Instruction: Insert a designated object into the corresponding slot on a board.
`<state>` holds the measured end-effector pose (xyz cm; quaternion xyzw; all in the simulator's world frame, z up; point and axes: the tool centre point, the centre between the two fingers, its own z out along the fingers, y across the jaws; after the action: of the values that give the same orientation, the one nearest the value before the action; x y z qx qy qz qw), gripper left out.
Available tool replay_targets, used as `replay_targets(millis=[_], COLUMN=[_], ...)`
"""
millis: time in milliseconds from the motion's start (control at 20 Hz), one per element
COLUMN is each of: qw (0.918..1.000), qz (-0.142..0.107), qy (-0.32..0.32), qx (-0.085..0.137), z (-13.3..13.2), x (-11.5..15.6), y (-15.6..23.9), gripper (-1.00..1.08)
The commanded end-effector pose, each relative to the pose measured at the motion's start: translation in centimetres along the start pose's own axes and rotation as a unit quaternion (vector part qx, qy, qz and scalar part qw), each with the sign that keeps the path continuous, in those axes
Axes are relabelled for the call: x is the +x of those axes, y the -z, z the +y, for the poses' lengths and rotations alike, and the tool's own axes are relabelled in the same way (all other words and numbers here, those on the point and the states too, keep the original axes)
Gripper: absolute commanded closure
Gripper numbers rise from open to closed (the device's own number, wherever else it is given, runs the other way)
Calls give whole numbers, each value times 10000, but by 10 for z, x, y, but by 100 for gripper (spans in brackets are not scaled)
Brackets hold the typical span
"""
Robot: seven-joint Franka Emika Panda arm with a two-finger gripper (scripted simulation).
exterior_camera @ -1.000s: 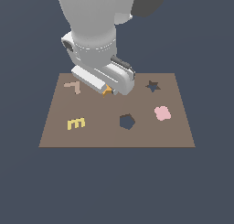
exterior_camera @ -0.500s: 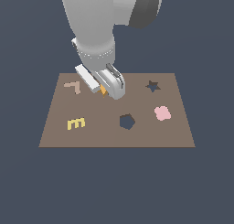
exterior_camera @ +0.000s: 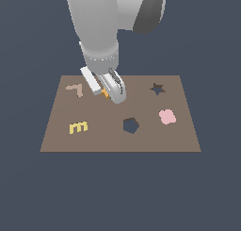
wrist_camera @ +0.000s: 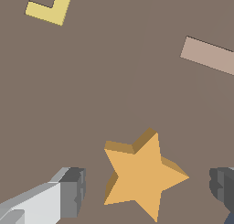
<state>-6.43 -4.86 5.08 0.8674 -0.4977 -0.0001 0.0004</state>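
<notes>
Lowered end effector (wrist_camera: 146, 191) (fingers apart) straddles flat star (wrist_camera: 139, 175), no long axis.

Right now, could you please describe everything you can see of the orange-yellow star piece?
The star piece is a small, flat, five-pointed block, orange-yellow on top with darker sides that show some thickness; its matte surface gives no clue to material. It lies flat on the brown board, between the two fingers of the open gripper, with a gap on each side, so neither finger touches it. In the exterior view the gripper hides most of it. It is not in the star-shaped slot.
</notes>
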Motion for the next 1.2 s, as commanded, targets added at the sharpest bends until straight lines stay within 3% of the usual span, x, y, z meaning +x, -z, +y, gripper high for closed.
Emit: replay_targets(millis=[0, 600, 650, 1150], qw=[10000, 10000, 10000, 10000], qz=[1, -1, -1, -1], qy=[-36, -37, -37, -37], qx=[3, 3, 3, 7], z=[0, 0, 0, 0], x=[-1, -1, -1, -1], y=[-1, -21, -21, -20], gripper=[-92, -92, 108, 108])
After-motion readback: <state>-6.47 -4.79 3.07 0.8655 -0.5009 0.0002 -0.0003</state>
